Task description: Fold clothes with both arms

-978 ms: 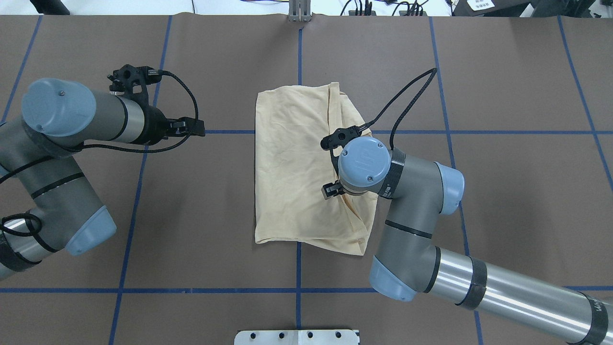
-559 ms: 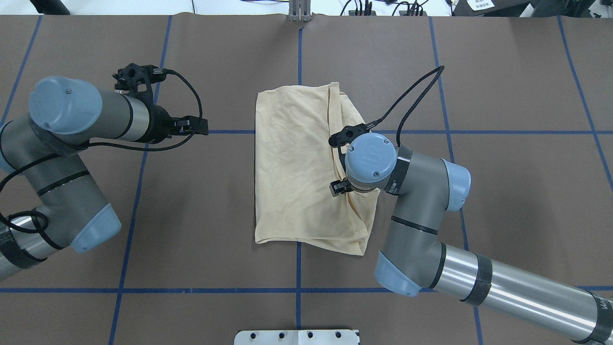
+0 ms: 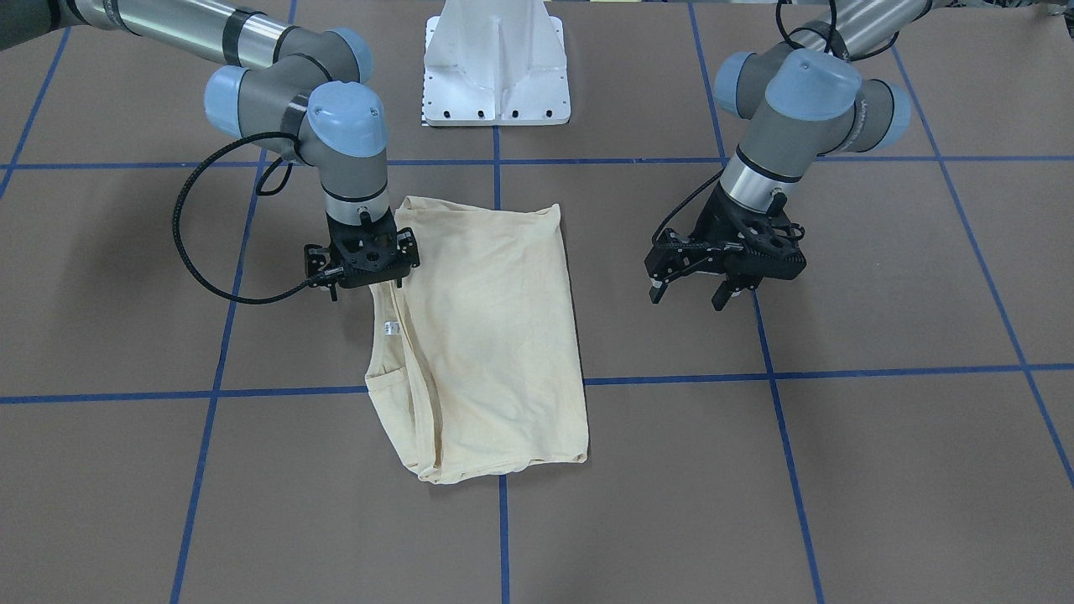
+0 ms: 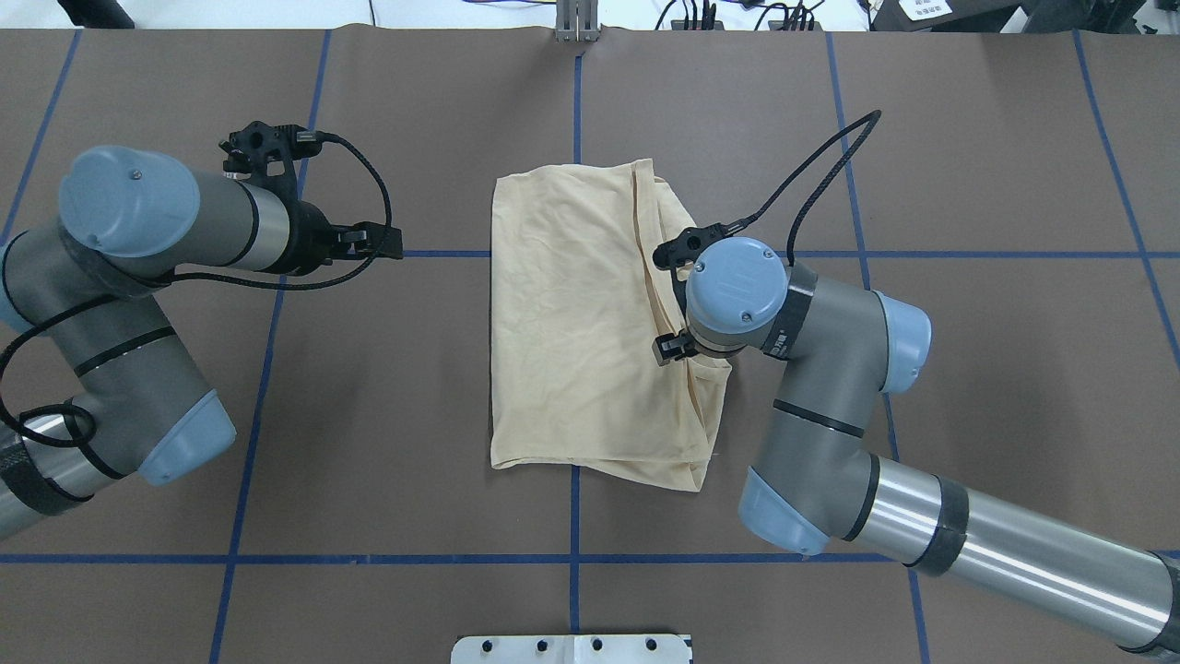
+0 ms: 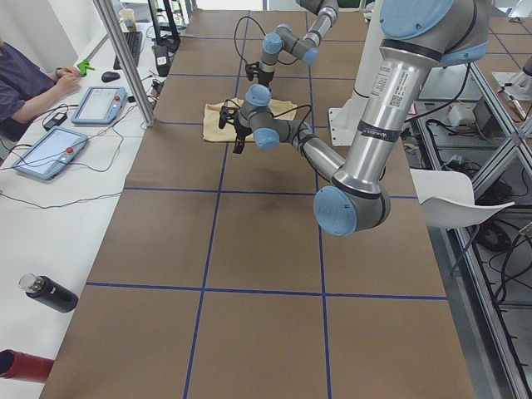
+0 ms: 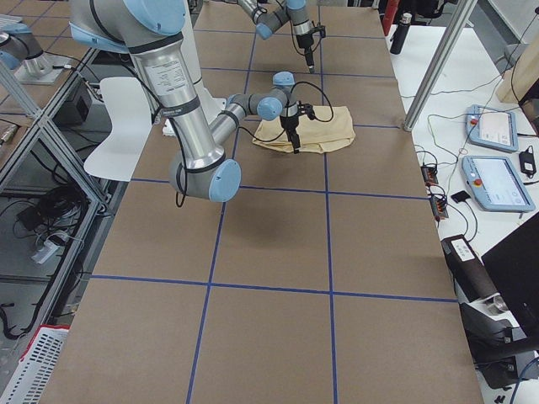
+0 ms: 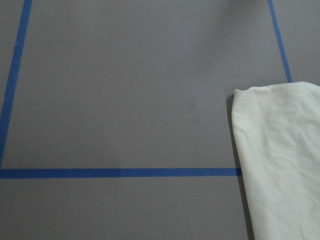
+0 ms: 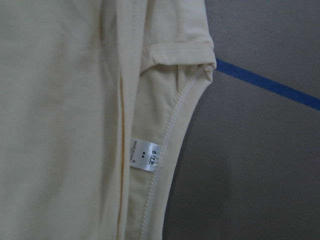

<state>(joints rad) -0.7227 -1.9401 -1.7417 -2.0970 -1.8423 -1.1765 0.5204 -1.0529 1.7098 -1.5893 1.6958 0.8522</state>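
Note:
The cream-yellow shirt (image 4: 572, 323) lies folded into a rectangle at the table's middle, print hidden. Its ribbed collar and white neck label (image 8: 145, 155) show at the edge on my right side (image 3: 388, 327). My right gripper (image 3: 367, 287) points straight down just above that collar edge, jaws apart, holding nothing; in the overhead view its wrist covers most of it. My left gripper (image 3: 688, 295) hovers open over bare table, well clear of the shirt's opposite edge (image 7: 280, 160). Both arms reach in from the sides.
Blue tape lines (image 4: 575, 553) grid the brown table. The white pedestal base (image 3: 497, 67) stands at my near edge. A person (image 5: 33, 79) sits at a side bench with tablets (image 5: 98, 104), beside a metal post (image 5: 125, 58). Bottles (image 5: 48, 293) lie there.
My right arm has slid outward, from over the shirt's body to its collar edge. The left arm shifted only slightly. The shirt has not moved.

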